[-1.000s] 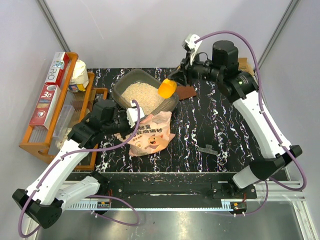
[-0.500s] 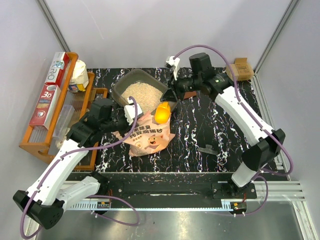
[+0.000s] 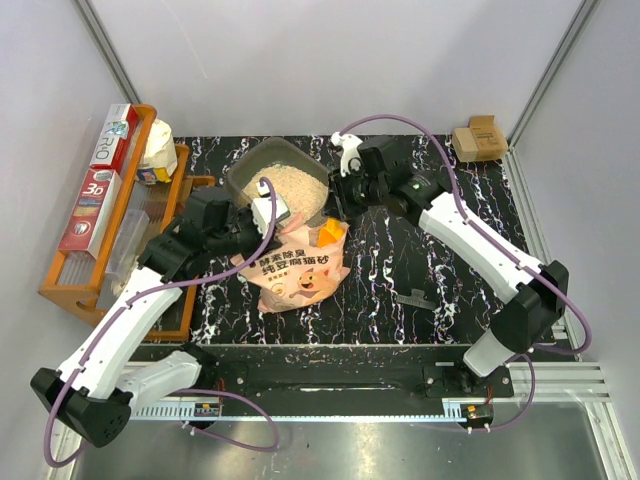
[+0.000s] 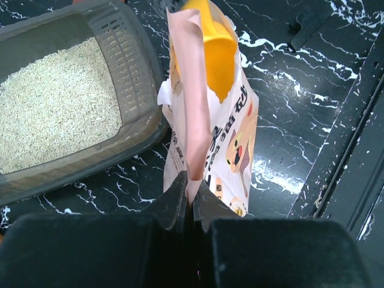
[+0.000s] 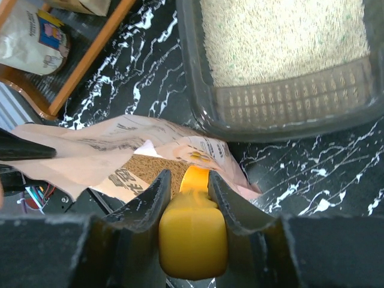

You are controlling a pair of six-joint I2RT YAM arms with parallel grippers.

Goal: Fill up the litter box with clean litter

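Your right fingers (image 5: pixel 146 201) clamp the yellow scoop (image 5: pixel 192 240), dipped into the cat-printed bag (image 5: pixel 90 159) your left fingers (image 4: pixel 175 201) pinch open — the litter box (image 5: pixel 282 114), part-filled with clean litter (image 5: pixel 282 36), lies just ahead of the right fingers, gridded end nearest.

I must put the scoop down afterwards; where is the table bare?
Bare: between the pink bag, the small black tool and the right arm; also between that arm and the cardboard box. Crowded: around the litter box, left claw and right claw.
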